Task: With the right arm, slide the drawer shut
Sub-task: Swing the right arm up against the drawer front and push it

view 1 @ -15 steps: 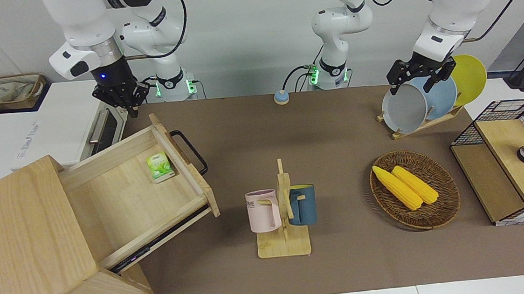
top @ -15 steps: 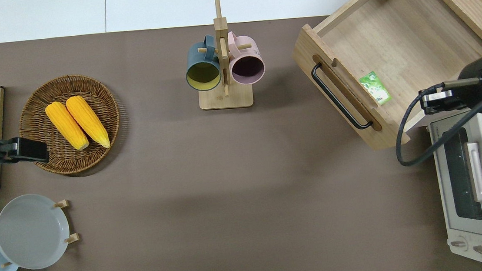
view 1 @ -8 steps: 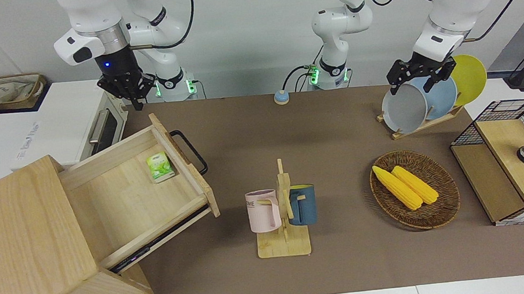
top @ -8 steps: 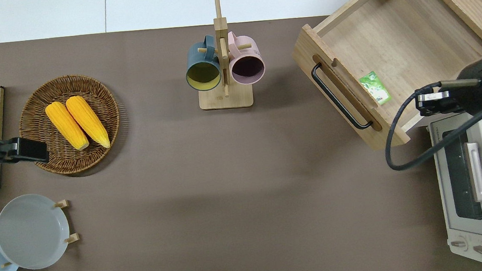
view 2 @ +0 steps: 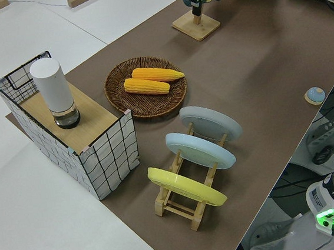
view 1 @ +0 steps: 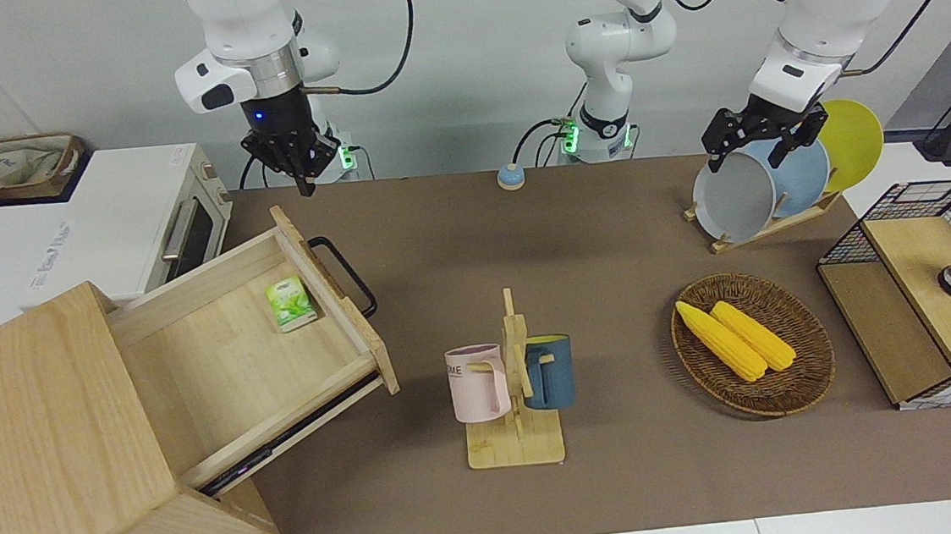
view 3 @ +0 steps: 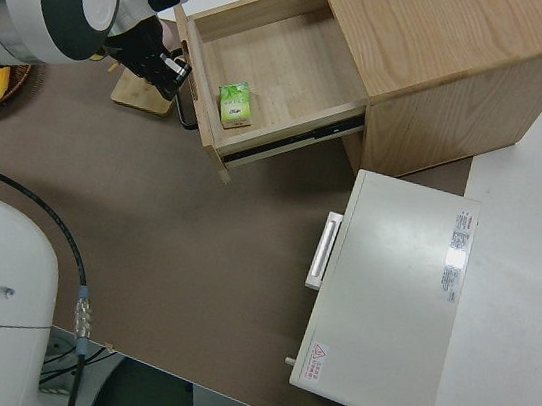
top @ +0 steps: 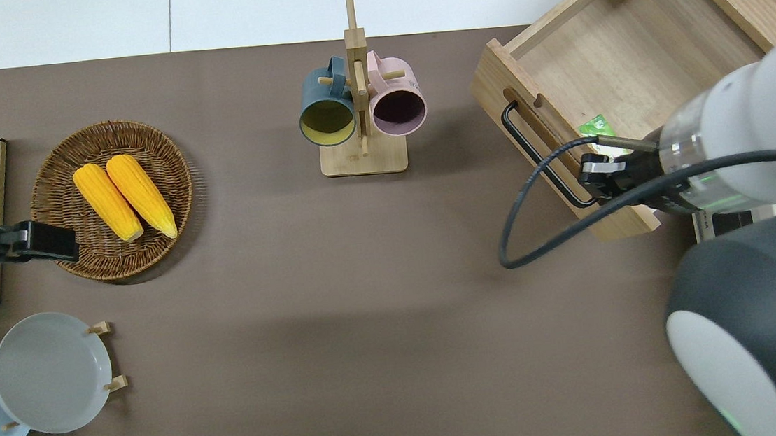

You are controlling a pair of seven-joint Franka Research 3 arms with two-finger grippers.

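Drawer [view 1: 253, 352] is wide open, sticking out of the cabinet [view 1: 47, 436] with a green packet [view 1: 290, 303] inside, so nothing's done yet. My right gripper [view 1: 302, 179] hangs over its handle [top: 543, 155]; its fingers are shut. Left arm's parked.

Pale matt wood drawer [view 1: 236, 354], black metal handle [view 1: 345, 275].
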